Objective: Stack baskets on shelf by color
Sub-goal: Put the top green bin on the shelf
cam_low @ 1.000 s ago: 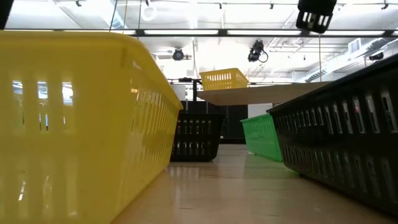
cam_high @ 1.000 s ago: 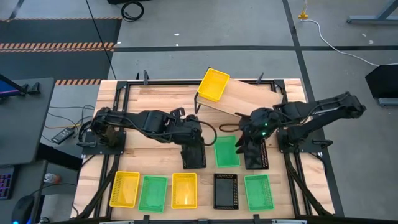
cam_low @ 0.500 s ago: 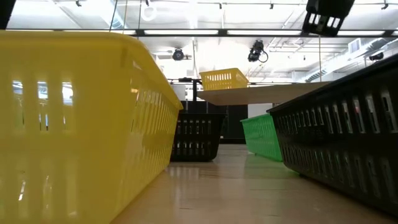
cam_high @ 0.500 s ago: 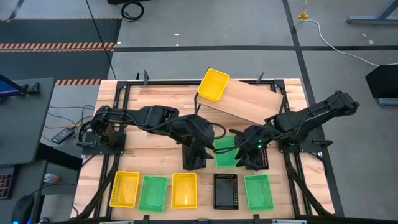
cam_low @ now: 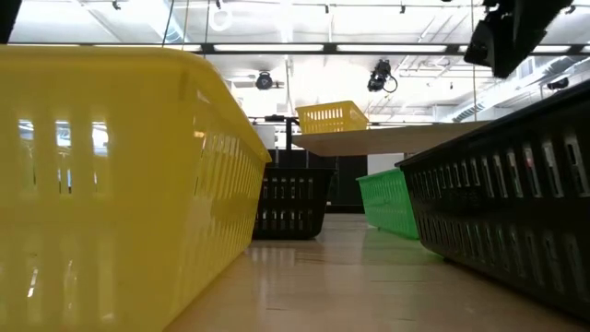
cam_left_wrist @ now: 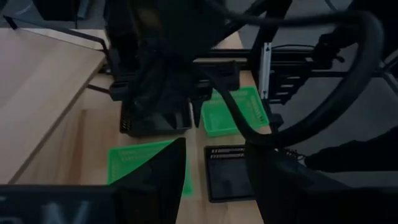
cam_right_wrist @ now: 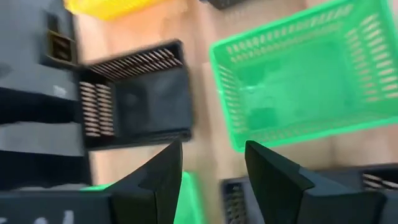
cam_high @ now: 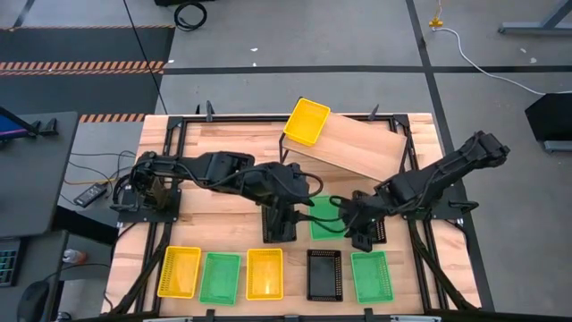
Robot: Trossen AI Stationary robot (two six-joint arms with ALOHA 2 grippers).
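Presently at risk: both arms crowd the middle of the table, and a cable from the right arm trails across the middle green basket (cam_high: 323,217); a reach for that basket by either arm could snag the cable or knock the other arm.
Second risk: the shelf (cam_high: 353,150) sits askew to the table edge, so a basket set down square to the table might overhang the board.
Left gripper (cam_left_wrist: 214,149): fingers apart, holding nothing, hanging over the left black basket (cam_high: 279,225) in the middle row.
Right gripper (cam_right_wrist: 212,146): fingers apart, nothing between them, above the gap between the middle green basket and the right black basket (cam_high: 377,229).
Stacking: one yellow basket (cam_high: 307,121) stands on the shelf's left end; the front row (cam_high: 264,273) of five baskets lies along the table's near edge, not yet stacked.
High view only: the whole layout and both arms at once.
Low view only: the shelf board is raised off the table, with the yellow basket sitting level on top; only the right gripper's fingers appear there.
Wrist views only: the empty gap between each pair of fingers, hidden from above by the arms.
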